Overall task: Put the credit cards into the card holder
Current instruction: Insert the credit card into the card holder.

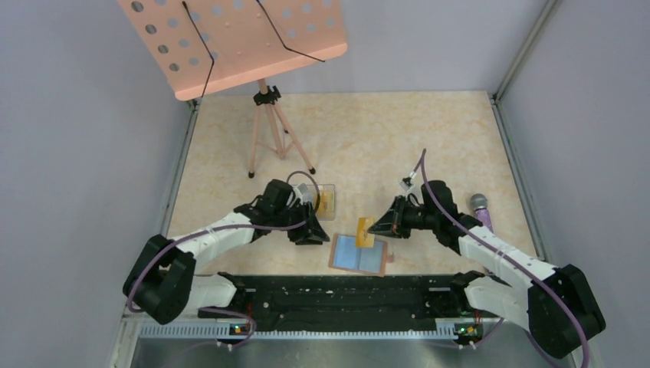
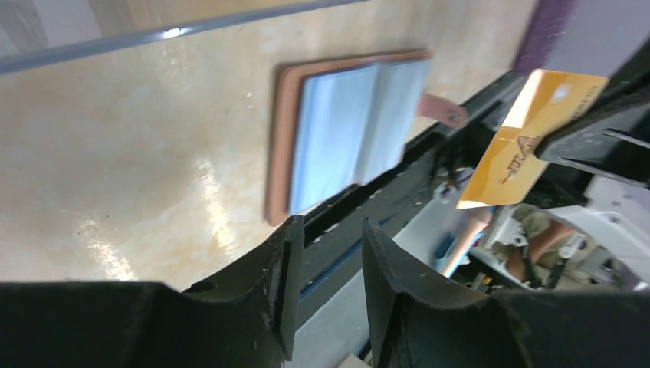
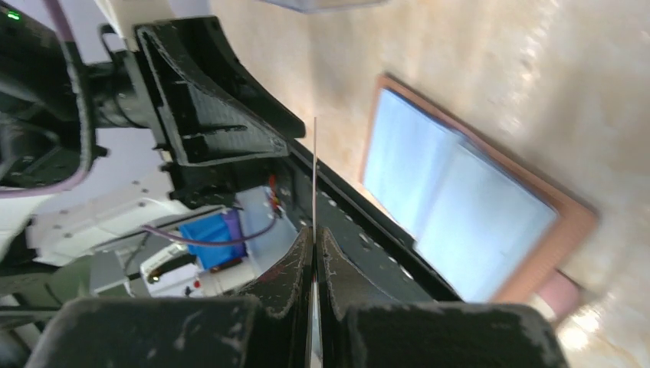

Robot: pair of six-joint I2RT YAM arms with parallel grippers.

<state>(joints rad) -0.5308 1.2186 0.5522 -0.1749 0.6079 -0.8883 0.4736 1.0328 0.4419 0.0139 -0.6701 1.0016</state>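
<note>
Insertion in hand: right fingers (image 3: pixel 297 264) clamped on yellow credit card (image 2: pixel 529 142) over open card holder (image 1: pixel 358 254) on bench (image 1: pixel 429 138); left fingers (image 2: pixel 280 264) apart, empty. Next likely needs card edge aligned with a pocket.

The worktop (image 1: pixel 398 130) is pale beige with a faint marbled mottling. The card holder (image 1: pixel 358 254) is brown around its rim and snap tab, with soft pale blue inner faces. The credit card (image 2: pixel 529 138) is yellow-orange with a small dark printed mark and a pale patch near one corner. The left gripper (image 2: pixel 329 230) and right gripper (image 3: pixel 314 238) are matt black. The arms (image 1: pixel 222 228) behind them are white and black, trailed by purple cables (image 1: pixel 460 222). The music stand (image 1: pixel 230 38) is salmon pink, dotted with round holes and crossed by black wires. A microphone (image 1: pixel 480 205) has a purple body and grey head. The walls (image 1: pixel 77 153) are greyish lilac.
</note>
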